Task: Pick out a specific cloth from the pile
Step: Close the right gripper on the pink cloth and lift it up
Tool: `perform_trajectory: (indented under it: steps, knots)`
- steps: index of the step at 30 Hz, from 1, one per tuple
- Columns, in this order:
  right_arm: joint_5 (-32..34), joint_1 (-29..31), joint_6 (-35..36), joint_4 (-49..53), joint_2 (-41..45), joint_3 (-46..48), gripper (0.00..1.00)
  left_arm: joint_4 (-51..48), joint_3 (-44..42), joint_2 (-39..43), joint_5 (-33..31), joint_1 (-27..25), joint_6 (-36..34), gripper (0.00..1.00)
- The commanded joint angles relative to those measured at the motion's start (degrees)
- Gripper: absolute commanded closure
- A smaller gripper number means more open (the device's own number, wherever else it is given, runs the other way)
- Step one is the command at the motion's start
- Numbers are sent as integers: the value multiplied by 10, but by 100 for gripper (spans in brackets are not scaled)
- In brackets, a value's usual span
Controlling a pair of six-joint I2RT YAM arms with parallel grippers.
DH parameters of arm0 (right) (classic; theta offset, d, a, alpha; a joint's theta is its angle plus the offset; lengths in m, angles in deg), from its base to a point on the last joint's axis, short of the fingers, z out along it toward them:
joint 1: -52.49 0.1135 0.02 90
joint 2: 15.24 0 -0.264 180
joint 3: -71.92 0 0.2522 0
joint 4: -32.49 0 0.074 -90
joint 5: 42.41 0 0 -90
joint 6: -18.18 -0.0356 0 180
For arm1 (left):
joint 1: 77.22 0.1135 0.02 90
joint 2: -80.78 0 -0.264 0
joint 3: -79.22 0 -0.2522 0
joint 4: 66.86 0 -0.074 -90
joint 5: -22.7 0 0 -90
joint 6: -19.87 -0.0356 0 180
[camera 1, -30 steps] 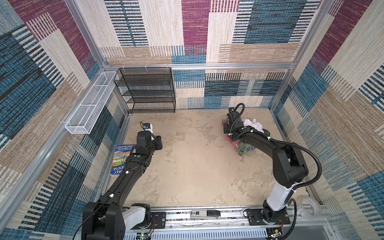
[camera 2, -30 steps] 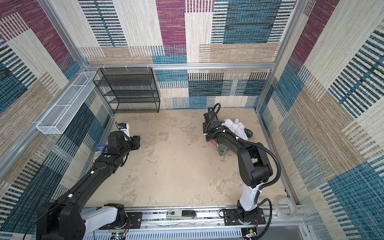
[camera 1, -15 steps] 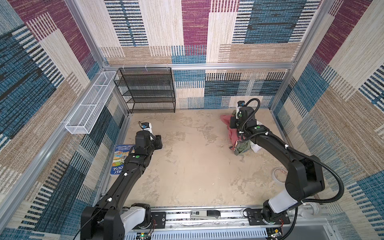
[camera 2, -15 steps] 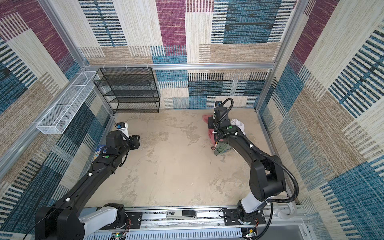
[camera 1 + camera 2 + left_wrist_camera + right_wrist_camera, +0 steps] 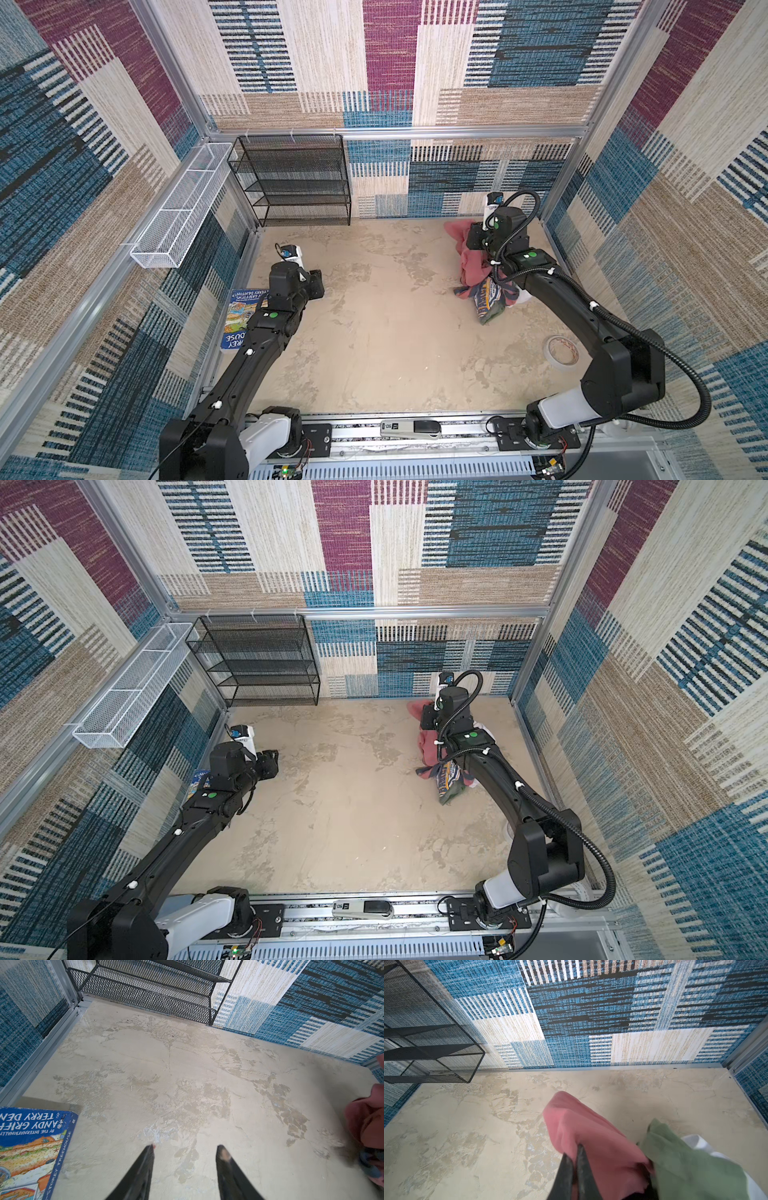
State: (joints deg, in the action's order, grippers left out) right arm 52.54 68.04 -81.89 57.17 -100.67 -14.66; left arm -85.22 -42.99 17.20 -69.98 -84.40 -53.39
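My right gripper (image 5: 574,1150) is shut on a fold of the salmon-red cloth (image 5: 583,1130). It holds that fold up near the back right corner. In both top views the cloth (image 5: 471,259) (image 5: 428,744) hangs from the gripper (image 5: 469,243) down to the pile (image 5: 488,301) (image 5: 451,781). The pile shows a blue-and-yellow print garment, olive green fabric (image 5: 675,1157) and white fabric (image 5: 695,1140); my right arm covers part of it. My left gripper (image 5: 185,1147) (image 5: 318,284) hovers open over bare floor at the left, holding nothing.
A blue book (image 5: 243,316) (image 5: 31,1147) lies by the left wall beside my left arm. A black mesh shelf (image 5: 291,183) stands against the back wall and a white wire basket (image 5: 183,216) hangs on the left wall. A tape roll (image 5: 561,351) lies at the right.
My right gripper has risen and swung toward the back wall, drawing the salmon-red cloth up out of the pile. The left arm has hardly moved.
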Motion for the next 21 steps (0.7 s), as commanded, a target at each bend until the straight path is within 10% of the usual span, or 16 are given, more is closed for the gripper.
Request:
perform_trajectory:
  steps: [1, 21]
  knots:
    - [-8, -5, -7, -35, 8, -11, 100, -2, 5, 3, 5, 1, 11, 48]
    - [-73, -45, -16, 10, -40, -176, 100, -33, 40, 17, 2, 1, 14, 48]
